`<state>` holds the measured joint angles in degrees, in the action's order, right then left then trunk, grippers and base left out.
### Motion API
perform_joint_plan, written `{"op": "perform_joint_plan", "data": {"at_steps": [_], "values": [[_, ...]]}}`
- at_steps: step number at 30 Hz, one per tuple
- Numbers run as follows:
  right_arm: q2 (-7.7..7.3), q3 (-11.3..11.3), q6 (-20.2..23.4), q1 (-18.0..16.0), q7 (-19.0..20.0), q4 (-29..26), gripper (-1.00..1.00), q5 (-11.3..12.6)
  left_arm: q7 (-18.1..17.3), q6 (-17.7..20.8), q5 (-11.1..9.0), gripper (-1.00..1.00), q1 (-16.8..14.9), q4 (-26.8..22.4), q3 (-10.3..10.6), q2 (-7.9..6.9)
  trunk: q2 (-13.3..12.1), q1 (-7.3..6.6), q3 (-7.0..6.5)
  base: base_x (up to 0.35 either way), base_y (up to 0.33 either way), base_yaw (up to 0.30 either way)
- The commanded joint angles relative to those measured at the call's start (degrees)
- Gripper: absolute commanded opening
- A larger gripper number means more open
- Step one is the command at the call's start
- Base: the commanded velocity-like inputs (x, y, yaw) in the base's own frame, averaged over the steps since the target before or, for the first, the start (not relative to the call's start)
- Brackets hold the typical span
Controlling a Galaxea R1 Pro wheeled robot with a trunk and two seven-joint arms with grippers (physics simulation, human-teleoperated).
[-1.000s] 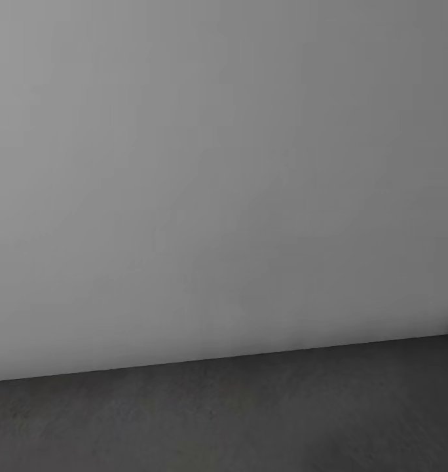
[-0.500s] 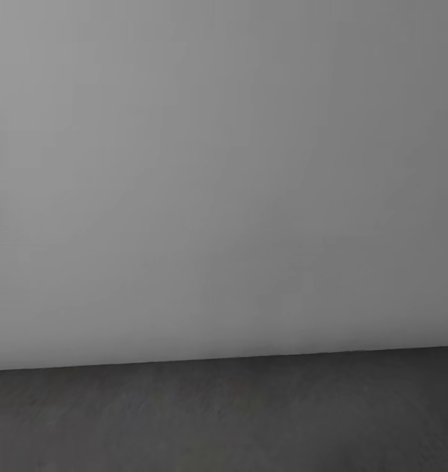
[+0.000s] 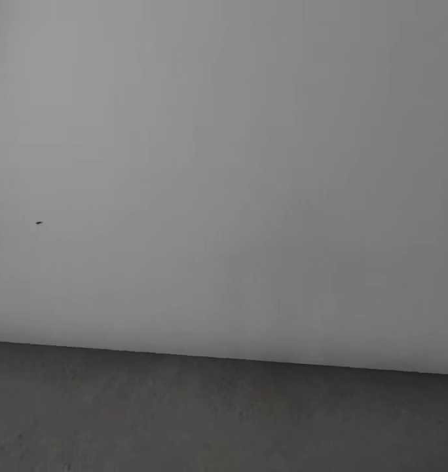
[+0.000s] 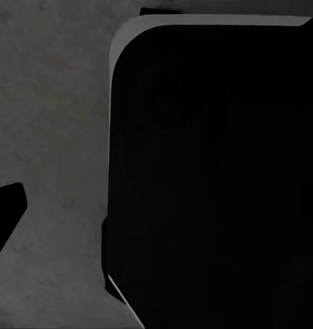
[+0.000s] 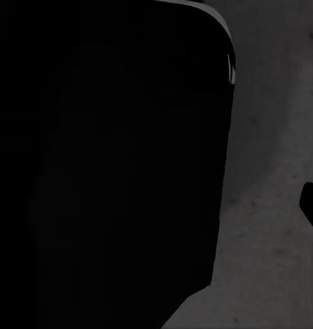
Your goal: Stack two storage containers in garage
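- Containers were nowhere to be made out; whether the fingers were spread or pinching anything could not be told.
- Near, at 6 o'clock, the floor (image 3: 224, 419) lay open for moving.
- Far, at 12 o'clock, the wall (image 3: 237, 170) closed the way; driving on risked bumping it.

I find no text, label, brand, number or sign to read anywhere. The plain grey wall (image 3: 237, 164) ahead of me carries no lettering; its one mark is a tiny dark speck (image 3: 38, 223) out toward nine o'clock, too small to tell what it is. The dark concrete floor (image 3: 224, 419) below it bears no markings, and the black shapes close to my wrist cameras show no print either.
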<state>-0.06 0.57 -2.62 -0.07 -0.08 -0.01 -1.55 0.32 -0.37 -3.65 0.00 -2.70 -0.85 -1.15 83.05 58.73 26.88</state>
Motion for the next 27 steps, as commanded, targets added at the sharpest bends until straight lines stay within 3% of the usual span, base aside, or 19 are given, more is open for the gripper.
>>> {"op": "perform_joint_plan", "data": {"at_steps": [1,8,27], "values": [[0.03,0.02,-0.16,-0.01,-0.01,0.01,1.0,-0.48,0.03,-0.03,-0.38,1.0,0.0,-0.04,-0.04,-0.01,0.03,0.0,0.05,0.0,0.0,0.3],[0.12,-0.32,-0.36,-0.01,-0.01,0.01,1.0,-3.09,0.03,-0.03,-0.31,1.0,0.0,-0.08,-0.03,-0.15,0.03,0.0,0.05,0.0,0.0,0.3],[0.14,-0.43,-0.71,0.0,-0.01,0.09,1.0,-3.54,0.03,-0.03,-0.37,1.0,0.0,-0.07,-0.03,-0.08,0.03,0.0,0.05,0.0,0.0,0.3]]}}
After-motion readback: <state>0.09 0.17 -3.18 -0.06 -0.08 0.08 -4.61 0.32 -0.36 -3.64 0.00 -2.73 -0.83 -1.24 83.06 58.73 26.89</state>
